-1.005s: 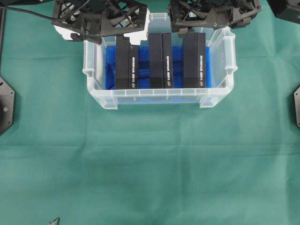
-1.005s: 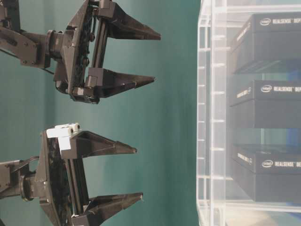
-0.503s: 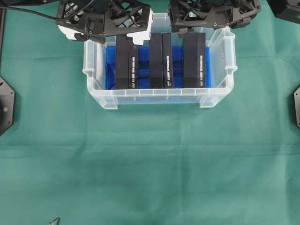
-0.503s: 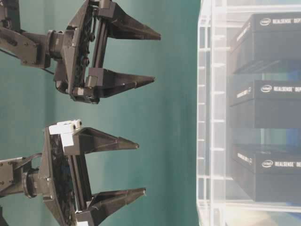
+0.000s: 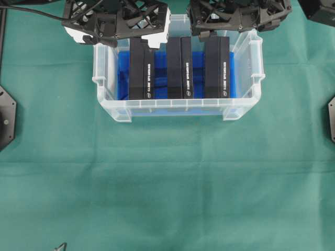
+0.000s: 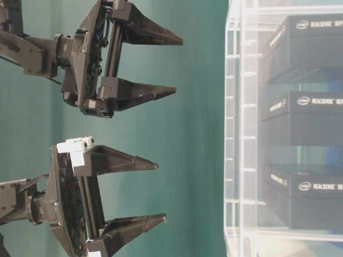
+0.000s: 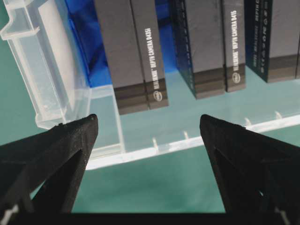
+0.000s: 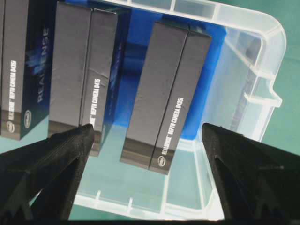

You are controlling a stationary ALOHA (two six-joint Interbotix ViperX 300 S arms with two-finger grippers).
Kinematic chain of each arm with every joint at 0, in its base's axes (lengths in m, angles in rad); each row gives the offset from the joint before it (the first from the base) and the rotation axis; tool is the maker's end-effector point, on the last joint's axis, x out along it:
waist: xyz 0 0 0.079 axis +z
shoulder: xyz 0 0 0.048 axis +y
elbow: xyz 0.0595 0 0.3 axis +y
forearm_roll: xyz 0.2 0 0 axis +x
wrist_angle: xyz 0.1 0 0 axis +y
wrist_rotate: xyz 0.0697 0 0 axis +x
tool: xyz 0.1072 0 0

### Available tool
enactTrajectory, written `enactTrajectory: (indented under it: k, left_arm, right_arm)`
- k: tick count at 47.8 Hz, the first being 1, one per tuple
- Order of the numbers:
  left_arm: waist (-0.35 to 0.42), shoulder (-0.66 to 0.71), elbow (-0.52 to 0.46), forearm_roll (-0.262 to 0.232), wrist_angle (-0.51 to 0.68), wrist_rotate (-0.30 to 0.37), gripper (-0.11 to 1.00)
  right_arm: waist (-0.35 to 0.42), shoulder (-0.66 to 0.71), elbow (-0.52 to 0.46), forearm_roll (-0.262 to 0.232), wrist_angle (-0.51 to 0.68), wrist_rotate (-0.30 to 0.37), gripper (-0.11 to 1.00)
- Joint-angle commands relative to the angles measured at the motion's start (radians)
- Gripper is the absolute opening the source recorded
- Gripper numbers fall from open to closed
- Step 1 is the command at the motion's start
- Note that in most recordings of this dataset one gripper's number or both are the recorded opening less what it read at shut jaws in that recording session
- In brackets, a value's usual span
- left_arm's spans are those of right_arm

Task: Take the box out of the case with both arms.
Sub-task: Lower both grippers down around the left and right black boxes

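The clear case [image 5: 172, 111] stands at the back middle of the green cloth, with a blue liner [image 5: 123, 73] on its bottom. Three black boxes stand in it: left [image 5: 139, 70], middle [image 5: 179, 68], right [image 5: 216, 68]. My left gripper [image 5: 125, 37], with white blocks, is open and empty above the case's back left, in line with the left box [image 7: 131, 56]. My right gripper [image 5: 230, 29] is open and empty above the back right, over the right box [image 8: 168, 93]. In the table-level view both grippers, left [image 6: 161, 191] and right [image 6: 179, 66], are clear of the case [image 6: 241, 134].
Black base plates sit at the left edge [image 5: 6, 117] and right edge [image 5: 331, 117] of the cloth. A small dark object [image 5: 61, 246] lies at the front left. Green cloth [image 5: 172, 183] spreads in front of the case.
My left gripper has shifted a little to the right along the case's back edge, then held still. The right gripper and the boxes have not moved.
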Motion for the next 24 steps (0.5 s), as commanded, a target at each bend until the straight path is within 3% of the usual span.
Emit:
enactTrajectory:
  k: [1,24]
  left_arm:
    - [0.003,-0.012,-0.021,0.008,-0.003,0.002,0.86]
    - [0.006,-0.012,-0.018,0.008,-0.003,0.002,0.86]
  right_arm:
    - [0.003,-0.014,-0.017,-0.003,0.002,0.002,0.95]
    - [0.003,-0.014,-0.015,-0.002,0.025,-0.002,0.95]
